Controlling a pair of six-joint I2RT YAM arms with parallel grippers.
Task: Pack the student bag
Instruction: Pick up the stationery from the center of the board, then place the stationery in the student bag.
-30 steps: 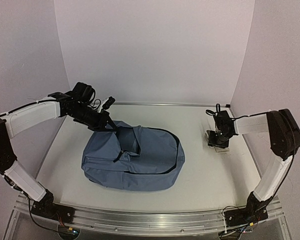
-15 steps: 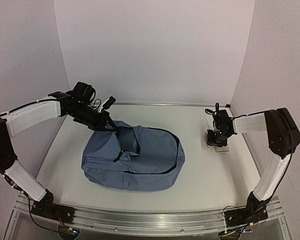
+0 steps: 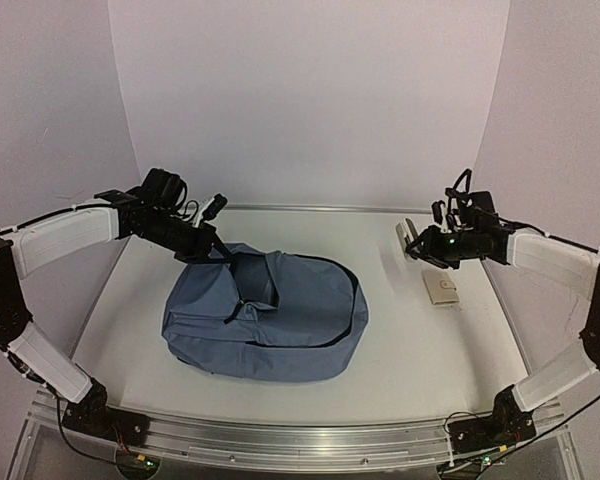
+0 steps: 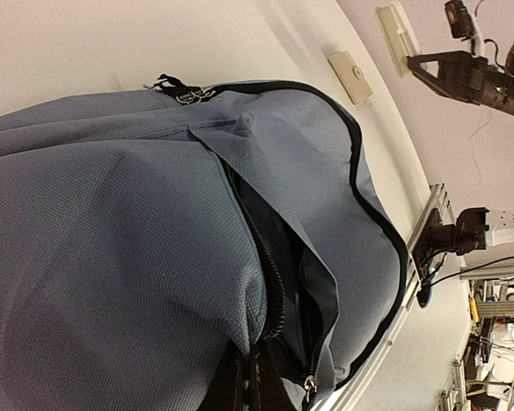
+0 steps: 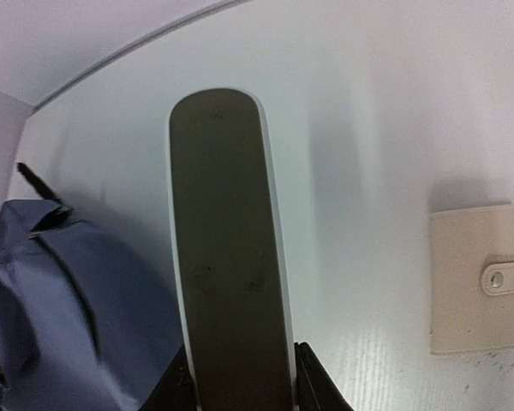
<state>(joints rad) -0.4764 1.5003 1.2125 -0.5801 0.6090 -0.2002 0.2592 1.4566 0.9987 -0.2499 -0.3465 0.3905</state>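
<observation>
Your left arm (image 3: 60, 235) and right arm (image 3: 555, 262): white shells, black joints. Black cables (image 3: 458, 190) loop above your right gripper (image 3: 412, 243).

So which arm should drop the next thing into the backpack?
Right: the right hand holds a flat dark item off the table, while the left hand holds the student bag open.

The smooth white table (image 3: 410, 345) carries a large slate-blue fabric backpack (image 3: 280, 320) left of centre and a small beige snap-tab wallet (image 3: 441, 290) near its right edge.
</observation>
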